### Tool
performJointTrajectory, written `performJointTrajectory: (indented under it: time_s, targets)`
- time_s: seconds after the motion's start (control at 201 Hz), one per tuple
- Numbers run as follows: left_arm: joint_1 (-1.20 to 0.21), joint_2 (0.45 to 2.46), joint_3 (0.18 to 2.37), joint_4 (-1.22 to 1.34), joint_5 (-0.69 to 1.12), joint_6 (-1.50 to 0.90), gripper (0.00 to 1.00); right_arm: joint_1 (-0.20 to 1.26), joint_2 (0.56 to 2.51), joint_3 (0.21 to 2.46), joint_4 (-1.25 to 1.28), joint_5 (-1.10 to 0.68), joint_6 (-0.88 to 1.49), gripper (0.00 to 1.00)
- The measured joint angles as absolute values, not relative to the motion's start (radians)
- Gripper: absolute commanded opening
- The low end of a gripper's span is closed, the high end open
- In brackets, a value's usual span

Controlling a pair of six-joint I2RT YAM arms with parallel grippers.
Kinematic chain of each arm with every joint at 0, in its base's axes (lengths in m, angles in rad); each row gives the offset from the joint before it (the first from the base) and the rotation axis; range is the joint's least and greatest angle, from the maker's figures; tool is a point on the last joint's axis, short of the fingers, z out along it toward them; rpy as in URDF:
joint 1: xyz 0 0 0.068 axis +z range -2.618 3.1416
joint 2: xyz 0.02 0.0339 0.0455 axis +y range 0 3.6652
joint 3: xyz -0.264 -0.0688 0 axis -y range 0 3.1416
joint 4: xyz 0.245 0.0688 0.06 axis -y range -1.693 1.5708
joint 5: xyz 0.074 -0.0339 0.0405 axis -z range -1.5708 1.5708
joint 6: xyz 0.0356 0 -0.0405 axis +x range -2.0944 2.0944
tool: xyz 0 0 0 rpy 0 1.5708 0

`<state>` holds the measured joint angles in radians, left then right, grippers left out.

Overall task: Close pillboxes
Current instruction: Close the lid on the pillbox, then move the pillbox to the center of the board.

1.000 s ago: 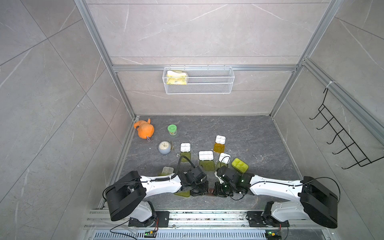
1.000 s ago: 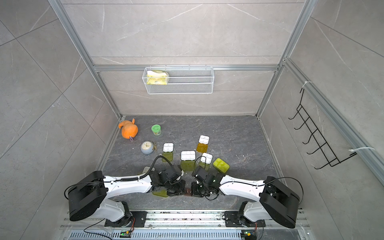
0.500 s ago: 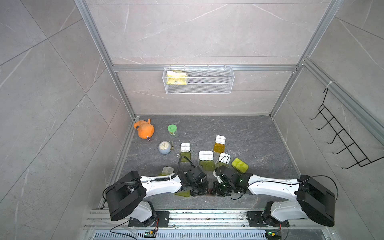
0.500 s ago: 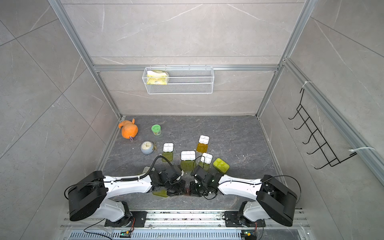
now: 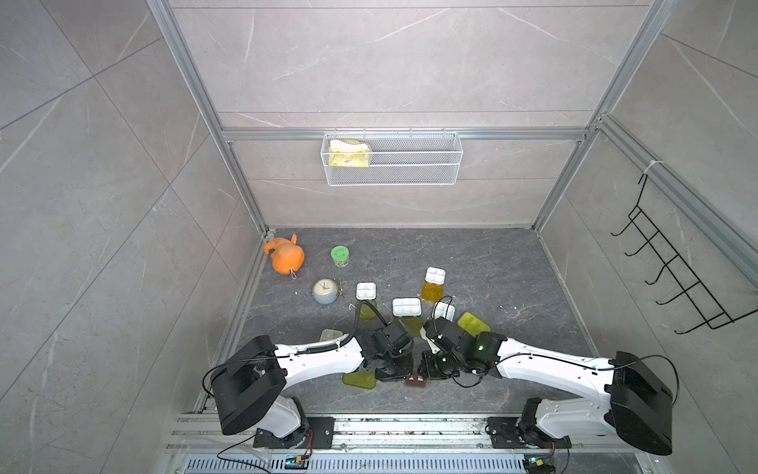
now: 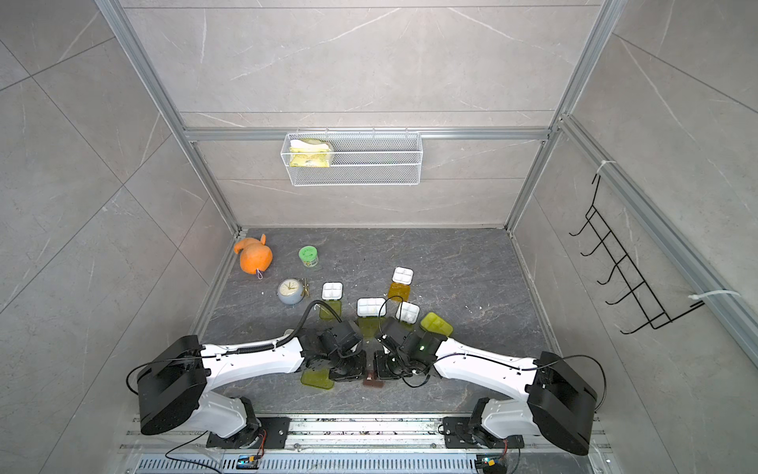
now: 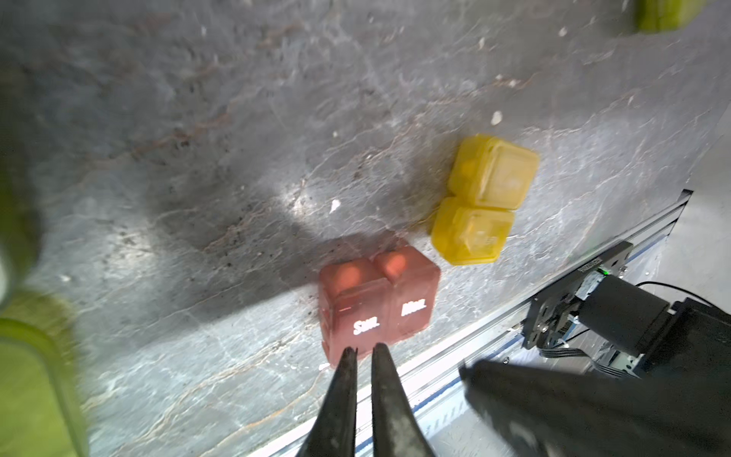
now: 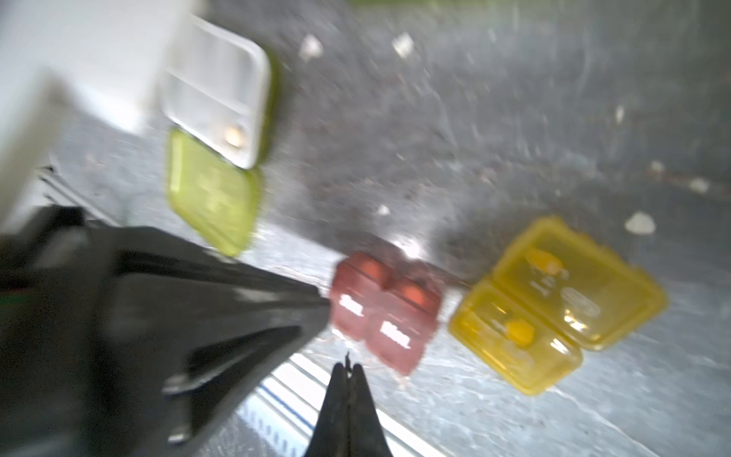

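Now: left gripper [image 7: 364,349] was cracked a sliver, empty, tips at the brown pillbox [image 7: 377,300], 6 o'clock on the floor [image 5: 512,279]; right gripper [image 8: 348,366] was pinched closed, empty. Amber pillbox [image 7: 482,198] sat just beside. Open pillboxes [image 5: 406,307] lay toward 12 o'clock.

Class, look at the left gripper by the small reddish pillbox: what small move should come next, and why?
Probably lift the left gripper away from the reddish pillbox, toward the open pillbox. The Sun. and Mon. lids look shut, though blur leaves some doubt, while that box's green lid lies folded back.
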<state>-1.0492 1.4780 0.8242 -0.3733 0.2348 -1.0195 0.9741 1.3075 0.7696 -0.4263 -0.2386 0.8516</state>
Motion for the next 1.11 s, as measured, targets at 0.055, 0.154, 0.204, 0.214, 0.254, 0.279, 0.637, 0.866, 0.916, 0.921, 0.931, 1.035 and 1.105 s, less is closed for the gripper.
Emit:
performJointTrajectory:
  time_s: [0.055, 0.154, 0.204, 0.214, 0.254, 0.279, 0.637, 0.866, 0.916, 0.921, 0.931, 1.035, 1.105]
  targets:
    - [-1.042, 1.47, 0.838, -0.395, 0.231, -1.015, 0.16, 0.968, 1.304, 0.796, -0.435, -0.235, 0.837, 0.0]
    - [-1.032, 1.435, 0.85, -0.437, 0.21, -1.005, 0.21, 0.955, 1.301, 0.819, -0.453, -0.236, 0.818, 0.04]
    - [-1.026, 1.407, 0.852, -0.46, 0.202, -1.002, 0.23, 0.949, 1.3, 0.82, -0.461, -0.236, 0.814, 0.09]
    - [-1.026, 1.401, 0.852, -0.466, 0.199, -1.002, 0.23, 0.948, 1.3, 0.821, -0.461, -0.236, 0.814, 0.1]
    - [-1.021, 1.374, 0.852, -0.489, 0.186, -1.002, 0.26, 0.944, 1.3, 0.822, -0.469, -0.236, 0.813, 0.15]
    - [-1.018, 1.354, 0.851, -0.503, 0.18, -1.002, 0.27, 0.943, 1.3, 0.823, -0.473, -0.239, 0.81, 0.18]
    - [-0.904, 0.915, 0.632, -0.669, 0.11, -1.119, 0.49, 0.941, 1.486, 0.976, -0.447, -0.37, 0.806, 0.34]
    - [-0.694, 0.744, 0.5, -0.735, 0.148, -1.147, 0.62, 0.941, 1.678, 1.098, -0.409, -0.451, 0.792, 0.44]
    - [-0.651, 0.751, 0.498, -0.735, 0.163, -1.129, 0.66, 0.941, 1.705, 1.109, -0.4, -0.463, 0.794, 0.46]
    - [-0.648, 0.752, 0.498, -0.735, 0.164, -1.127, 0.66, 0.941, 1.707, 1.109, -0.399, -0.464, 0.794, 0.46]
    - [-0.642, 0.754, 0.498, -0.735, 0.166, -1.126, 0.66, 0.941, 1.71, 1.111, -0.398, -0.466, 0.793, 0.46]
    - [-0.587, 0.822, 0.514, -0.734, 0.186, -1.076, 0.69, 0.941, 1.754, 1.124, -0.382, -0.48, 0.804, 0.47]
    - [-0.562, 0.886, 0.534, -0.732, 0.193, -1.036, 0.7, 0.941, 1.776, 1.13, -0.375, -0.484, 0.815, 0.48]
